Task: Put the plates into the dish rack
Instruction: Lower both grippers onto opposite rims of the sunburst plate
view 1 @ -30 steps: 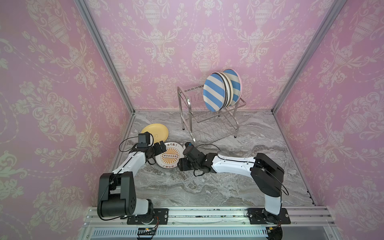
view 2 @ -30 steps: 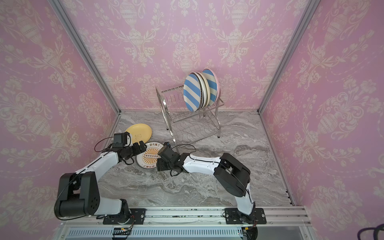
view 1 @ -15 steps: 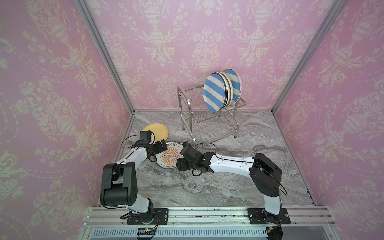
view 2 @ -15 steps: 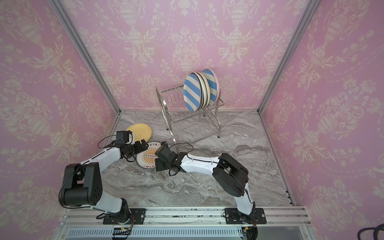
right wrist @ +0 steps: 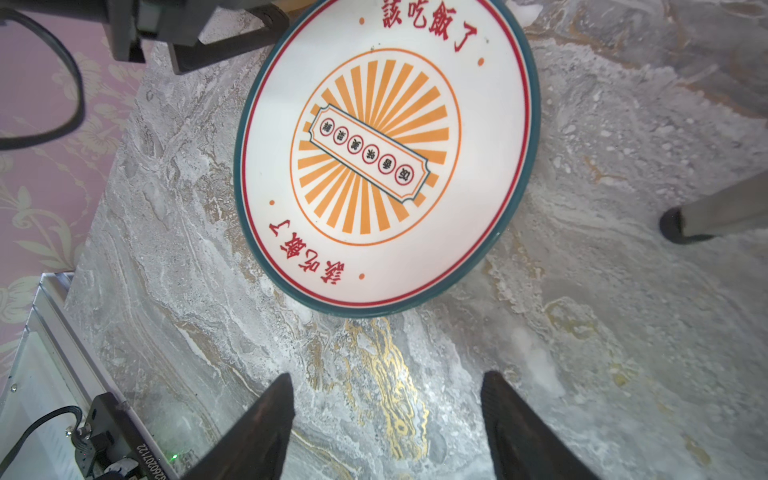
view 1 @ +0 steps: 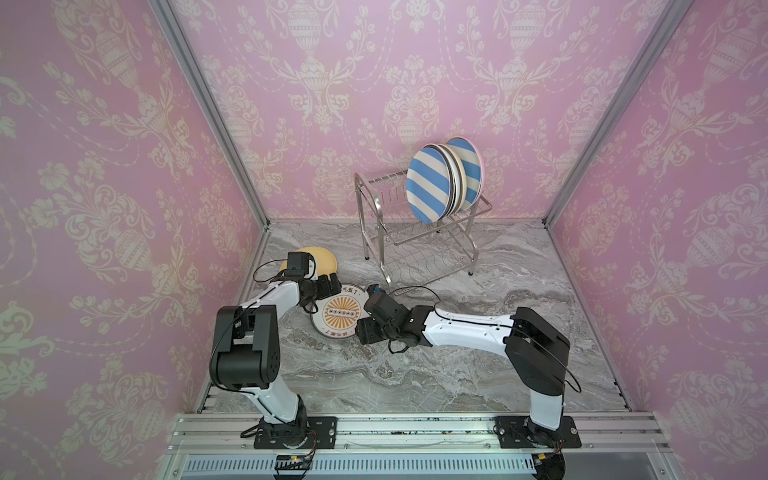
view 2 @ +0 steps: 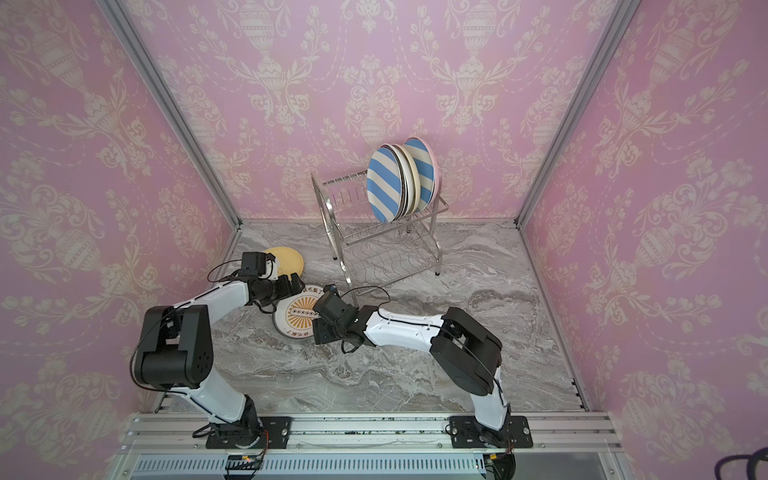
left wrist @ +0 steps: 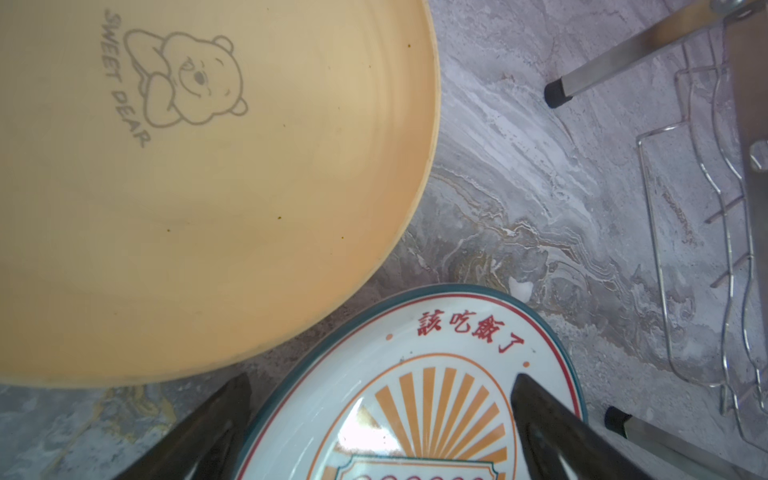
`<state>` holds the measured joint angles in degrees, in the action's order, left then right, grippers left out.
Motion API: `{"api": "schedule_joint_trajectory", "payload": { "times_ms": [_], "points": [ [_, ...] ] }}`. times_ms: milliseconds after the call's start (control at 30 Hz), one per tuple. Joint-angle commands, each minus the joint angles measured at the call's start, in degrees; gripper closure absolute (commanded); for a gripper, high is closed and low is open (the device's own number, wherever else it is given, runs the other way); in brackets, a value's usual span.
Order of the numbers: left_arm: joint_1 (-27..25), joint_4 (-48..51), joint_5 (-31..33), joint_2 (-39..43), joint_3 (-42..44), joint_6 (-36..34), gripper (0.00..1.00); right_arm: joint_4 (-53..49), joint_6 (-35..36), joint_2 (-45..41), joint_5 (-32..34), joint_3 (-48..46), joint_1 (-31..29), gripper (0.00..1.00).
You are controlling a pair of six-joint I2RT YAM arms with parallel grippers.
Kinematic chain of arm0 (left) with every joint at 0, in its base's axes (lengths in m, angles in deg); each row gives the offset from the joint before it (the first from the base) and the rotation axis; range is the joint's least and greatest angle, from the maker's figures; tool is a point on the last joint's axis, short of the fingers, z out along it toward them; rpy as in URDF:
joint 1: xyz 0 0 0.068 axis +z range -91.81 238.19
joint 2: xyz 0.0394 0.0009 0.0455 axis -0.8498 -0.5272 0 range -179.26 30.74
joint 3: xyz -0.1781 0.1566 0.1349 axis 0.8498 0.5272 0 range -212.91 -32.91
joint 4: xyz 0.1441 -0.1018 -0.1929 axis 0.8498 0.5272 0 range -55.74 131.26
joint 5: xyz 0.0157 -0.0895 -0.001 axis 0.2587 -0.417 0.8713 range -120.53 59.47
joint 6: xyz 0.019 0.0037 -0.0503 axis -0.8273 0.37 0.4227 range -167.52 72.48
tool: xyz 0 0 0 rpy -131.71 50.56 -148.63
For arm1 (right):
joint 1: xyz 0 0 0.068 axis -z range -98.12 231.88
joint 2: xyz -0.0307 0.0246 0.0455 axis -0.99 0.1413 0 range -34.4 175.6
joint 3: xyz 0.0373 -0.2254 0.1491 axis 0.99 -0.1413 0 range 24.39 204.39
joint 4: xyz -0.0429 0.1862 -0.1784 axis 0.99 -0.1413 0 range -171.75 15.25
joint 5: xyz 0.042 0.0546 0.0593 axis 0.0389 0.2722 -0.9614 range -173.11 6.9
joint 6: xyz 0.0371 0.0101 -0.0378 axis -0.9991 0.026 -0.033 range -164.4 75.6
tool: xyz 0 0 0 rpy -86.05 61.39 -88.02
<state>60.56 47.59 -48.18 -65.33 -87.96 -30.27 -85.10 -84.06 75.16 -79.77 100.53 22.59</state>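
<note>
A white plate with an orange sunburst (view 1: 338,312) (view 2: 297,313) lies on the marble table. A yellow plate (view 1: 312,258) (left wrist: 208,187) lies just behind it. My left gripper (view 1: 329,286) (left wrist: 380,415) is open and straddles the sunburst plate's (left wrist: 415,395) far-left rim, one finger over the plate, the other outside it. My right gripper (view 1: 360,322) (right wrist: 386,380) is open over bare marble, just short of the sunburst plate's (right wrist: 386,158) near-right edge. The dish rack (view 1: 415,245) (view 2: 382,245) stands behind, with several plates (view 1: 430,187) upright in its upper tier, a blue-white striped one in front.
Pink patterned walls close in the table (view 1: 457,374) on three sides, and the left wall is close to the yellow plate. The rack's black-footed legs (right wrist: 681,224) (left wrist: 557,93) stand near the sunburst plate. An aluminium rail (view 1: 415,428) carries both arm bases along the front edge.
My left arm has swung its elbow forward and pushed its gripper slightly further over the sunburst plate's rim. The right gripper has stayed in place, jaws marginally wider.
</note>
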Motion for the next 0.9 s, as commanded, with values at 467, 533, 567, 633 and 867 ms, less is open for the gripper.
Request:
{"api": "schedule_joint_trajectory", "payload": {
  "times_ms": [467, 533, 567, 633, 867],
  "points": [
    [-6.2, 4.6, -7.0, -4.5, -3.8, -8.3, 0.01, 1.9, 5.1, -6.3, -4.6, -6.5, -0.7, 0.26],
    [-6.9, 4.1, -7.8, -3.2, -2.0, -7.4, 0.01, 3.4, 4.5, -8.0, -5.8, -8.4, -0.8, 0.26],
    [-7.3, 3.9, -8.2, -2.5, -1.2, -7.0, 0.01, 4.0, 4.3, -8.9, -6.2, -11.2, -0.8, 0.26],
    [-8.5, 2.7, -9.1, -0.7, 1.3, -5.5, 0.01, 5.1, 3.2, -10.9, -6.5, -14.0, -0.9, 0.26],
    [-11.6, 2.6, -8.4, 4.5, 6.7, -3.1, 0.01, 6.8, -2.4, -17.5, -4.4, -21.9, -0.8, 0.25]
  ]
}}
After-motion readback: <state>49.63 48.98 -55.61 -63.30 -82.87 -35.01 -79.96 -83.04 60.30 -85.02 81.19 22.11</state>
